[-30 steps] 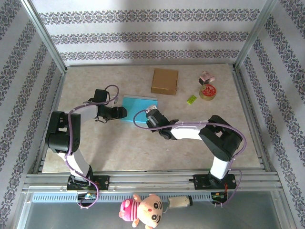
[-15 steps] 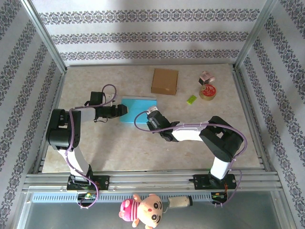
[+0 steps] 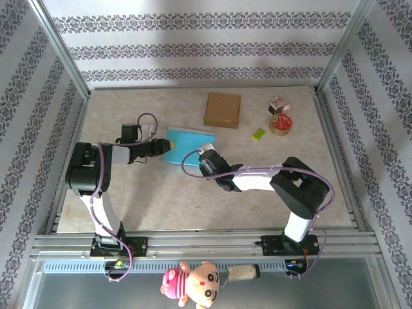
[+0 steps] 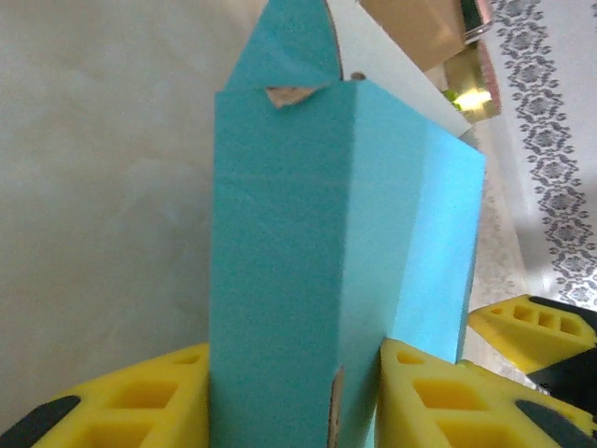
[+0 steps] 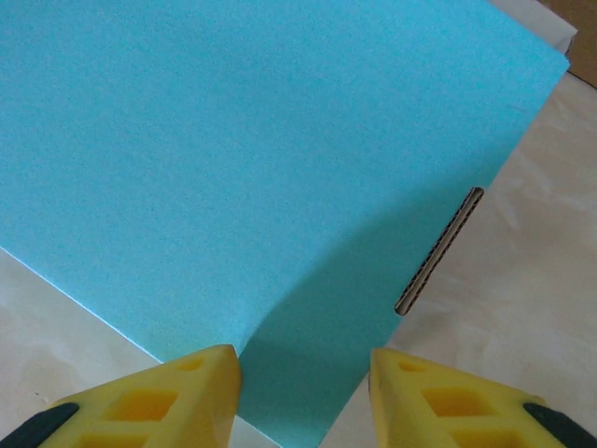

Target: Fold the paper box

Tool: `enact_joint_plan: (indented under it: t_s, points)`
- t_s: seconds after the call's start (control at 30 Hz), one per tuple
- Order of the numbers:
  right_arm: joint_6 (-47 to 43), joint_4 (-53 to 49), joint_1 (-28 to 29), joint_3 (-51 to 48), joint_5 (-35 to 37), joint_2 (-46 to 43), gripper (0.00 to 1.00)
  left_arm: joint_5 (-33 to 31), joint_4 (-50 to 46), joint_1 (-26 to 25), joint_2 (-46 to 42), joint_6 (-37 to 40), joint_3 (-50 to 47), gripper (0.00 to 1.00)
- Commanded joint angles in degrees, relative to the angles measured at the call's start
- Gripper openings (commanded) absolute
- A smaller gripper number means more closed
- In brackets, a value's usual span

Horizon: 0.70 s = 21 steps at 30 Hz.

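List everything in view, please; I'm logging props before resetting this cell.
paper box: one, teal, centre
cardboard box: one, brown, behind the paper box
small packet: one, green, right of centre
round tin: one, red and gold, far right
small carton: one, pink, behind the round tin
plush doll: one, pink-clothed, near edge
left hand: one, yellow fingers, closed on the paper box
right hand: one, yellow fingers, partly closed at the paper box

The left arm (image 3: 84, 177) and right arm (image 3: 299, 193) are black and white, trailed by lilac cables (image 3: 257, 169). Yellow fingers (image 4: 448, 397) show moulded hollows.
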Motion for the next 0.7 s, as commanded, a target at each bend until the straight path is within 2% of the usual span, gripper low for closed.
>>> enact_joint_plan:
  t_s: [0.0, 0.17, 0.23, 0.33, 0.47, 0.5, 0.53, 0.6, 0.67]
  points:
    - [0.2, -12.4, 0.9, -3.3, -4.1, 1.4, 0.44, 6.0, 9.4, -0.2, -0.5, -4.4, -1.5, 0.31]
    - [1.2, -16.8, 0.6, -0.6, -6.8, -3.5, 0.52, 6.7, 17.1, -0.4, -4.1, -7.5, -4.1, 0.24]
    - [1.6, -18.7, 0.4, 0.2, -7.6, -7.2, 0.56, 6.8, 20.5, -0.7, -5.6, -8.7, -5.1, 0.18]
    - [1.0, -21.6, -1.2, 0.9, -9.3, -14.6, 0.61, 6.9, 23.8, -1.1, -7.7, -9.3, -5.9, 0.15]
    - [-2.0, -25.4, -7.4, 2.6, -18.3, -24.9, 0.72, 6.6, 24.2, -2.1, -11.0, -7.2, -6.3, 0.12]
    - [-2.5, -25.4, -9.8, 2.9, -21.4, -27.0, 0.78, 5.8, 23.5, -2.4, -11.9, -6.1, -6.3, 0.12]
    - [-3.3, -25.6, -12.3, 3.4, -24.2, -28.8, 0.88, 5.1, 21.9, -2.7, -12.7, -4.9, -6.0, 0.11]
    - [-9.9, -27.8, -16.7, 5.8, -33.1, -30.6, 0.97, 4.6, 18.9, -3.8, -15.1, -1.1, -5.8, 0.11]
    - [-18.2, -31.6, -19.3, 9.9, -35.3, -31.2, 0.98, 3.4, 14.9, -4.9, -17.9, 4.3, -5.8, 0.11]
